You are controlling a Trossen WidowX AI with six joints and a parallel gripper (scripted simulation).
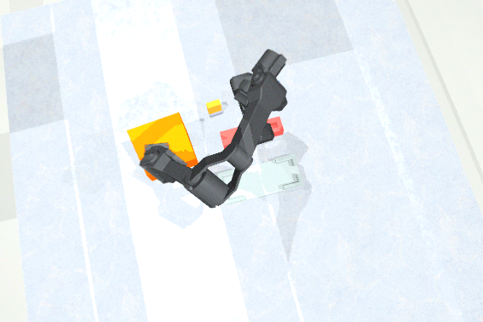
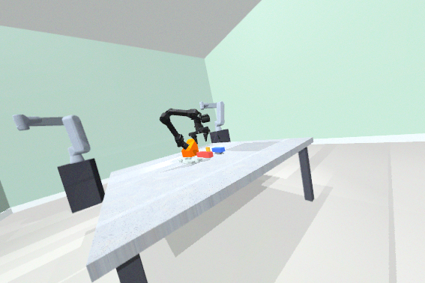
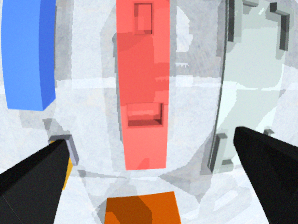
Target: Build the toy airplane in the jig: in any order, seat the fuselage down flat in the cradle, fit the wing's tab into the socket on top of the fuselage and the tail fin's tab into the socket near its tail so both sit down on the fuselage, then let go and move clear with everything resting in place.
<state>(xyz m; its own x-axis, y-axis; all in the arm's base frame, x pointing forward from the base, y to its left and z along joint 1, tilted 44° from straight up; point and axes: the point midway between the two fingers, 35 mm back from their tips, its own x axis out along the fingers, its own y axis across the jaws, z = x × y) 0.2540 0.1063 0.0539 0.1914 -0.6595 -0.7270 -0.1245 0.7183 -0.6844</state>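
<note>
The red fuselage (image 1: 228,138) (image 2: 205,154) (image 3: 143,70) lies on the table beside the jig, its two sockets facing up. The pale green cradle jig (image 1: 278,174) (image 2: 190,161) (image 3: 255,75) has nothing in it in the visible part. The blue wing (image 2: 218,150) (image 3: 27,55) lies on the fuselage's other side; the arm hides it in the top view. The small yellow tail fin (image 1: 214,106) (image 2: 208,149) (image 3: 68,172) is partly behind a finger in the wrist view. My gripper (image 2: 199,136) (image 3: 152,142) is open and empty, above the parts, with its fingers pointing down.
The orange block (image 1: 163,136) (image 2: 190,150) (image 3: 142,210) stands at the arm's base, near one end of the fuselage. Two grey arms on dark pedestals (image 2: 81,185) (image 2: 219,135) stand beyond the table (image 2: 173,187).
</note>
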